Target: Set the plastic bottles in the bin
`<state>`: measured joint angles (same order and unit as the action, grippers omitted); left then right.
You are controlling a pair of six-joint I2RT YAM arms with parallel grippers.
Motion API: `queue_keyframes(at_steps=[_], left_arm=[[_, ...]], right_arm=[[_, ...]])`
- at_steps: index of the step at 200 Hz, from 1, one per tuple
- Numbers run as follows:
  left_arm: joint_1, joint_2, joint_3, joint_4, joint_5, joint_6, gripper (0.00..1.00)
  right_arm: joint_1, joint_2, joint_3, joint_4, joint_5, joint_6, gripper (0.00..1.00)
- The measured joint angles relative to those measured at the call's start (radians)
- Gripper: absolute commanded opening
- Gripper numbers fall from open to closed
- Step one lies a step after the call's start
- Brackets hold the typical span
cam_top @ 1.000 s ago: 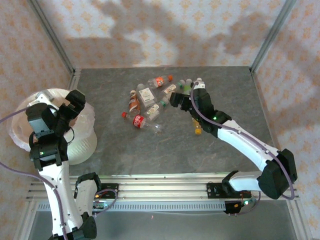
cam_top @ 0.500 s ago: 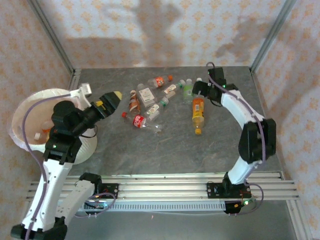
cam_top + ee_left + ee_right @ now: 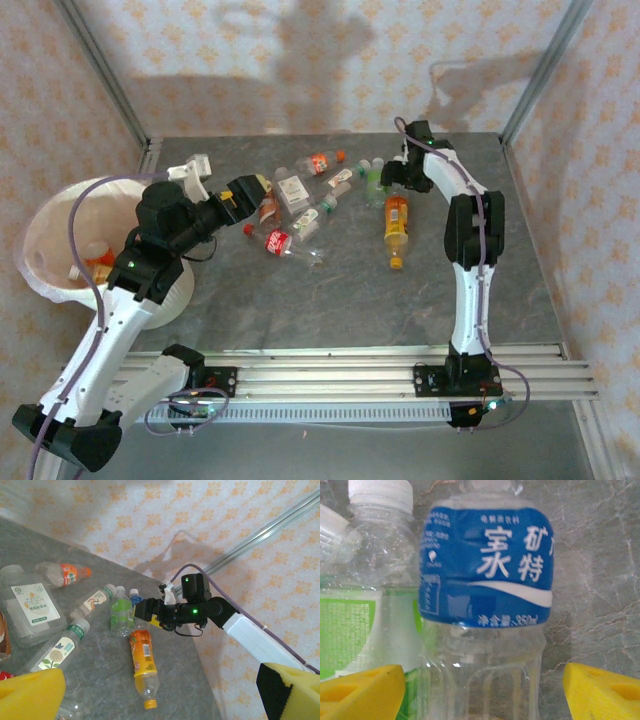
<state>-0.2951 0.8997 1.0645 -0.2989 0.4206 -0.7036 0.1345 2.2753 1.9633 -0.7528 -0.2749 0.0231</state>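
The right hand (image 3: 480, 690) is found part-open and empty astride the blue-labelled bottle (image 3: 487, 587) on the counter (image 3: 600, 580), well apart from the bin (image 3: 40, 225); the green-labelled bottle (image 3: 365, 615) just beside it may be pinched too, and the grasp lost.

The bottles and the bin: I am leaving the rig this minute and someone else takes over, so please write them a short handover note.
Left gripper: open and empty, over the table between the bin and the pile of bottles.
Right gripper: open, jaws astride the blue-labelled bottle at the far side of the table, pads not touching it. A green-labelled bottle lies right beside it.
Elsewhere: an orange bottle lies apart from the pile.
Done: a few bottles in the bin.
Left: every bottle on the table, probably the blue-labelled one first.
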Motion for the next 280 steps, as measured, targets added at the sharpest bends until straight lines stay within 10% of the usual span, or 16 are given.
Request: queue_keyframes(at_steps=[153,280], left_arm=[[-0.042,0.123,0.029,-0.018,-0.037,0.023,1.00],[-0.157,0.223,0.106,-0.028,-0.089,0.024,1.00]], right_arm=[[0.000,0.032,-0.074,0.058,0.061,0.006,0.66],[0.002,-0.558,-0.547,0.316,0.030,0.041,0.41]])
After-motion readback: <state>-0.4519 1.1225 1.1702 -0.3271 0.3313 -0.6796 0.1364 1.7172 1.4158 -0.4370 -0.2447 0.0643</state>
